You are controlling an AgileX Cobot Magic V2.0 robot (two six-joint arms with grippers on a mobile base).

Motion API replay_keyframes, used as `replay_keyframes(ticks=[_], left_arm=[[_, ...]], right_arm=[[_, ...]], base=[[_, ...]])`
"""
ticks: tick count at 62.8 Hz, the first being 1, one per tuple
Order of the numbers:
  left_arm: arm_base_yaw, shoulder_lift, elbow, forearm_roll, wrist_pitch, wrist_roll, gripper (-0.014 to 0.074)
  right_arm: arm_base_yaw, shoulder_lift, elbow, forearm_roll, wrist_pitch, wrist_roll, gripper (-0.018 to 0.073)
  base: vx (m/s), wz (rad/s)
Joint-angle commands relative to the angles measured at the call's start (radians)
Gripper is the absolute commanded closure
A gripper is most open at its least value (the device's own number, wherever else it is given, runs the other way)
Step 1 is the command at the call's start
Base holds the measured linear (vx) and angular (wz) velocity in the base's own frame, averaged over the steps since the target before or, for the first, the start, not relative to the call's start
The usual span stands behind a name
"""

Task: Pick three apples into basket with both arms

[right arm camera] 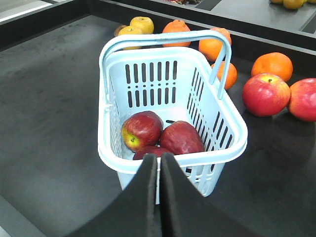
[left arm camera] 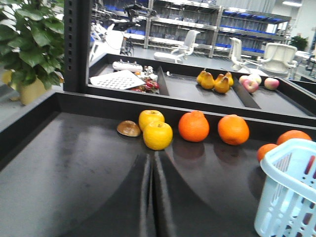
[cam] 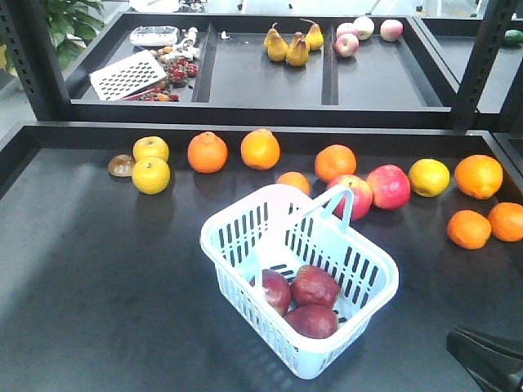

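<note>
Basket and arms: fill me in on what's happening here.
Three dark red apples lie in the pale blue basket on the dark table. Neither arm holds anything: the left tool and right tool are both shut and empty, the right one just short of the basket's near rim. Oranges and brighter apples sit behind.

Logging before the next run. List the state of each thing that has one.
basket: upright, handle raised, three apples inside
apples: resting together on the basket floor
left gripper: shut, empty
right gripper: shut, empty, just outside the basket rim
</note>
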Motion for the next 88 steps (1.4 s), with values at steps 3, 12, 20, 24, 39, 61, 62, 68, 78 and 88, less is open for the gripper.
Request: replay_keyframes(ticks=[3, 12, 20, 24, 39, 61, 62, 68, 78, 88], left_arm=[[0.002, -0.017, 0.01, 0.009, -0.058, 0.002, 0.0603], [0.002, -0.017, 0.01, 0.015, -0.058, 0.002, 0.0603], [0.002, -0.017, 0.01, 0.014, -0.058, 0.002, 0.0603], [0.002, -0.017, 0.01, 0.014, -0.058, 0.002, 0.0603], [0.002, -0.017, 0.009, 0.014, -0.058, 0.002, 0.0603], [0.002, -0.017, 0.009, 0.014, -0.058, 0.002, 0.0603], [0.002, -0.017, 0.009, 0.014, -0.058, 0.002, 0.0603], [0.002, -0.017, 0.009, 0.014, -0.058, 0.002, 0.0603], [0.002, -0.017, 0.009, 0.014, -0.058, 0.002, 0.0603], [0.002, -0.017, 0.009, 0.014, -0.058, 0.002, 0.0603]], right_arm=[[-0.002, 0.006, -0.029, 0.015, -0.056, 0.0, 0.0564], [-0.002, 0.006, -0.029, 0.015, -0.056, 0.0, 0.0564], [-0.002, 0.006, -0.029, 0.015, -0.055, 0.0, 0.0564], [-0.002, 0.006, -0.029, 0.015, -0.055, 0.0, 0.0564], [-0.002, 0.006, -0.029, 0.015, -0.055, 0.0, 0.0564], [-0.002, 0.006, -0.029, 0.015, -0.055, 0.0, 0.0564], [-0.002, 0.006, -0.029, 0.015, -0.055, 0.0, 0.0564], [-0.002, 0.006, -0.029, 0.015, -0.055, 0.0, 0.0564], [-0.002, 0.006, -0.029, 0.015, -0.055, 0.0, 0.0564], [-0.002, -0.005, -0.029, -0.104, -0.056, 0.014, 0.0564]], base=[[0.0, 0.0], [0.0, 0.0], [0.0, 0.0], [0.0, 0.0], [0.0, 0.0], [0.0, 0.0], [0.0, 0.0], [0.0, 0.0], [0.0, 0.0], [0.0, 0.0]])
